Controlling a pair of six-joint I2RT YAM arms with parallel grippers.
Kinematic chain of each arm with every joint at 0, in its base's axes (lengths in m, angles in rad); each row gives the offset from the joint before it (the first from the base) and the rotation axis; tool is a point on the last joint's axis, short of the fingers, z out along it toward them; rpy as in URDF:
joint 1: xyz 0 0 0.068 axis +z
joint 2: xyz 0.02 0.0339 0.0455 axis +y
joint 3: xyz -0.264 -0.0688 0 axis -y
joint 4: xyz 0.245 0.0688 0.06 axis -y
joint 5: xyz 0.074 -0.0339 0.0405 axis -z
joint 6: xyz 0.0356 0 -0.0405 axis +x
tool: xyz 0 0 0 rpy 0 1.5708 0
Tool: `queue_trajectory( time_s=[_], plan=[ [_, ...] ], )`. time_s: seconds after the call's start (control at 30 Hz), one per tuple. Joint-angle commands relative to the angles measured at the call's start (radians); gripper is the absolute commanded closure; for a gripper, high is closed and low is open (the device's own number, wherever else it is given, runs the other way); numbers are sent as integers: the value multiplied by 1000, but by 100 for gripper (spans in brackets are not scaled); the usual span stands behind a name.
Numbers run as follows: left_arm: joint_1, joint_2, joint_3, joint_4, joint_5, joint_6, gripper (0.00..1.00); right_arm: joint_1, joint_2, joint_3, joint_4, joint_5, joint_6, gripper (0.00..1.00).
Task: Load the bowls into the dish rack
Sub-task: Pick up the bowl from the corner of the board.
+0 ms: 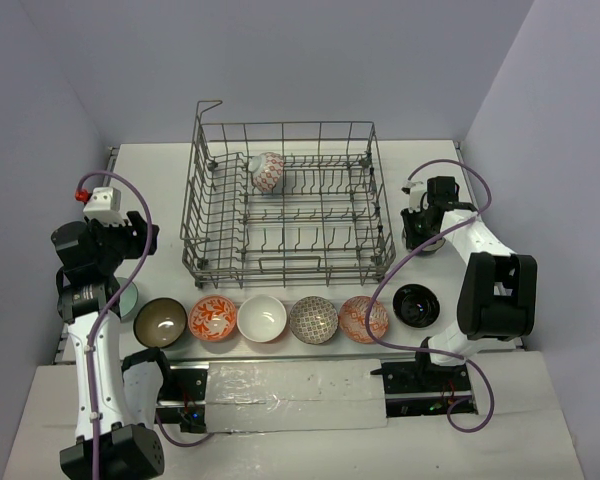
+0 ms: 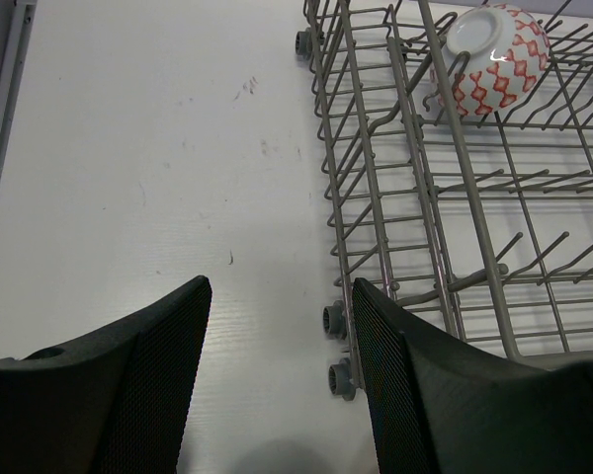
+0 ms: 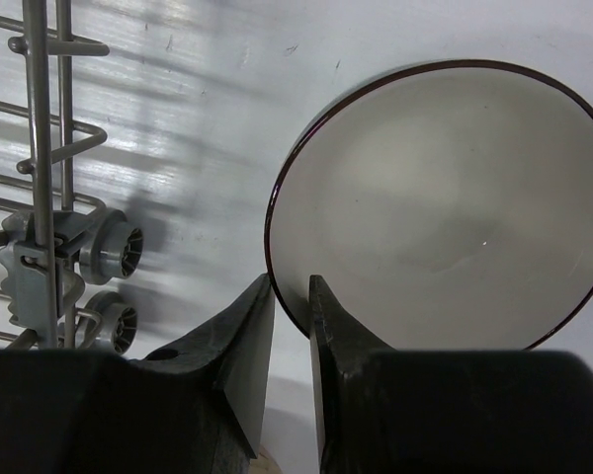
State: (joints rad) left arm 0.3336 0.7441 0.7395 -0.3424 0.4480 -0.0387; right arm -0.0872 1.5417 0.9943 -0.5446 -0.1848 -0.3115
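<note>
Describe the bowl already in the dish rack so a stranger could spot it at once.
Find the grey wire dish rack in the middle of the table. Near its far edge, left of centre, one bowl lies tipped on its side. It is white with a red zigzag pattern, the only bowl inside the rack.

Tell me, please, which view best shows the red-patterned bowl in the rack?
Left wrist: the red-patterned bowl sits close, zigzag pattern and white foot clear. Top external shows it small and distant; right wrist misses it.
</note>
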Motion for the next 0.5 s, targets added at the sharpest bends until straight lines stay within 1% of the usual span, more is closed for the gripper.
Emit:
queue_trajectory(
  time_s=[0.0, 0.23, 0.33, 0.47],
  plan=[
    [8, -5, -8, 19, 21, 11, 35, 6, -9, 10, 21, 31, -3, 73],
    [8, -5, -8, 19, 21, 11, 35, 4, -26, 6, 26, 41, -3, 76],
    [10, -6, -8, 19, 23, 10, 35, 6, -32, 6, 29, 38, -1, 79],
    [10, -6, -8, 19, 24, 10, 35, 6, -29, 4, 28, 36, -1, 88]
  ],
)
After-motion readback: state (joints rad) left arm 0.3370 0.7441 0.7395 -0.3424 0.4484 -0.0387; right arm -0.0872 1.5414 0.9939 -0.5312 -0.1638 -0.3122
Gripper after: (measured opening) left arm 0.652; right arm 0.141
